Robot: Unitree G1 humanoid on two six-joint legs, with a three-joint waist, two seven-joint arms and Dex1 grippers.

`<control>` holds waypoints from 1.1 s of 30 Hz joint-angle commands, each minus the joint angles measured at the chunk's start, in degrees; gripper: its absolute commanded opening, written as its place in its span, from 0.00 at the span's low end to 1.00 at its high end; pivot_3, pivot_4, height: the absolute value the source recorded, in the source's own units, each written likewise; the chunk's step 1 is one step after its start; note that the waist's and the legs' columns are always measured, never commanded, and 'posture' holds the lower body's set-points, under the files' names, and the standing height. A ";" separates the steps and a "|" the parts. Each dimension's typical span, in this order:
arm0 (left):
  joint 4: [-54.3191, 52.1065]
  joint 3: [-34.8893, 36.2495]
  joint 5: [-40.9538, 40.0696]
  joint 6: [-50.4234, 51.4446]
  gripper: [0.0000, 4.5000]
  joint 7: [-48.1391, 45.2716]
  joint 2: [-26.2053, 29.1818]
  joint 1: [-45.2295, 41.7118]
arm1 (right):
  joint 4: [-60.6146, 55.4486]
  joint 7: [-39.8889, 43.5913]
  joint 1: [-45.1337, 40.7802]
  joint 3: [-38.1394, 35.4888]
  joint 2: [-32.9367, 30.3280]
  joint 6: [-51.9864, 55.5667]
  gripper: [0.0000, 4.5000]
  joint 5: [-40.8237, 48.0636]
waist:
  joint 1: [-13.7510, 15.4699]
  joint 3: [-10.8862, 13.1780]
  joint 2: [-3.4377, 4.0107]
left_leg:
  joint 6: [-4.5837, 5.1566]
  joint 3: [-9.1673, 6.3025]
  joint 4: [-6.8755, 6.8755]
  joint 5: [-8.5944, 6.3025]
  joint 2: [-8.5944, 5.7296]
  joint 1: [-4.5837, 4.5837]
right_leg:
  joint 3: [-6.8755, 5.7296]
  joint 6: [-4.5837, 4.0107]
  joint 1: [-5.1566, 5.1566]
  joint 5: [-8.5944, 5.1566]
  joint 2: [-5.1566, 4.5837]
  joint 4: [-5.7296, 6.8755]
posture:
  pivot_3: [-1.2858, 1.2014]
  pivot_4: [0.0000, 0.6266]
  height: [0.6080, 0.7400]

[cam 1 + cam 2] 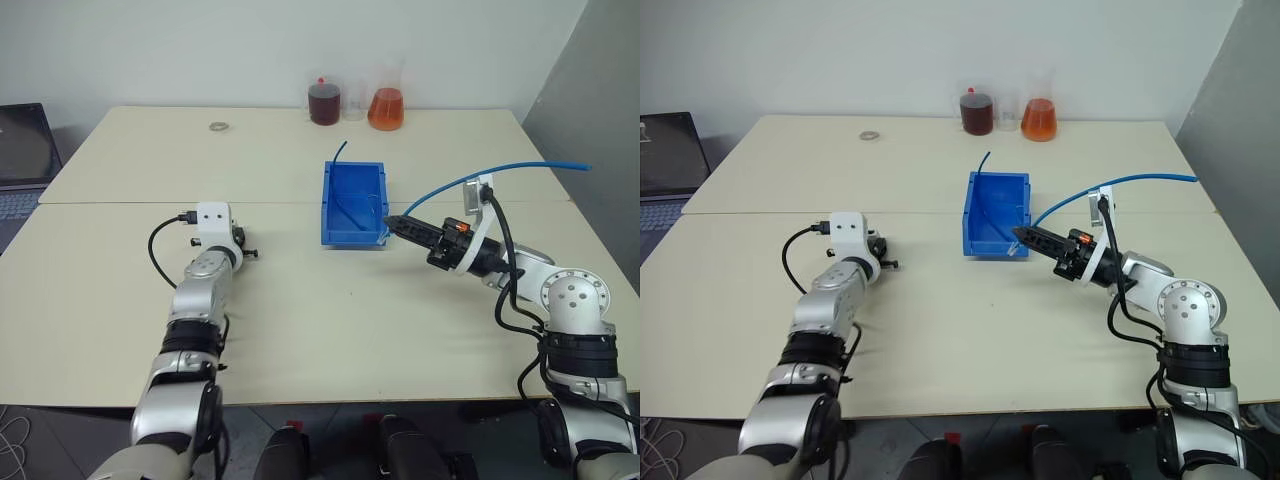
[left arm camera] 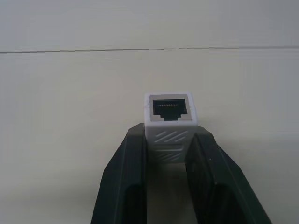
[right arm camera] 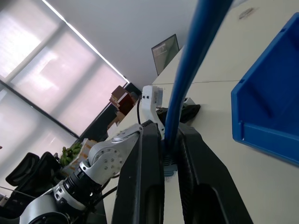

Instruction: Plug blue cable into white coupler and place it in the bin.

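White boxy plastic coupler (image 2: 169,122), clamped in left gripper (image 2: 169,154), socket facing forward; right gripper (image 3: 170,149), pinching long light-blue cable (image 3: 194,60), lies well apart across bench (image 1: 300,330).

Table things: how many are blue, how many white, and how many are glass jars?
Blue: 3, two cables and the bin
White: 1, the coupler
Glass jars: 3, dark, clear, orange
Total: 7

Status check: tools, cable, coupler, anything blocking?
Left tool shut on white coupler. Right tool shut on blue cable, beside bin. Not yet mated. Nothing between them.
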 commanded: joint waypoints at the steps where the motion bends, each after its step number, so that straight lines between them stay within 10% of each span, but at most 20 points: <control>1: -16.43 -4.31 -7.05 3.49 0.17 -24.42 9.50 7.43 | -3.05 0.36 -1.33 -1.33 -1.16 0.24 0.03 0.49 | -0.01 0.00 0.00 | 0.00 0.00 -0.02 0.00 0.01 -0.01 | 0.02 -0.01 -0.02 0.00 0.02 -0.01 | 0.52 0.24 1.00; 6: -26.11 -8.29 -10.36 -4.02 0.17 -47.65 20.60 15.06 | -3.88 3.07 -2.72 1.55 -2.43 1.10 0.03 -0.81 | 0.22 0.01 0.02 | 0.00 -0.03 -0.03 0.00 0.05 -0.02 | -0.06 -0.13 -0.06 -0.07 0.02 0.03 | 0.52 0.24 1.00; 20: 7.39 -21.29 1.83 -42.45 0.17 -60.33 3.61 2.07 | -6.41 18.61 -2.56 23.01 -6.40 -18.12 0.03 -28.88 | 0.39 0.01 0.03 | 0.02 0.01 0.09 -0.01 0.04 -0.05 | -0.01 -0.03 -0.01 -0.03 0.09 -0.08 | 0.52 0.24 1.00; 33: 12.41 -19.81 -1.22 -39.56 0.17 -69.77 -0.52 -1.72 | -0.67 23.24 2.91 27.54 1.37 -38.44 0.03 -41.85 | 0.29 0.00 0.03 | 0.02 -0.01 0.14 -0.01 0.03 -0.02 | -0.01 -0.03 0.01 -0.03 0.09 0.00 | 0.52 0.24 1.00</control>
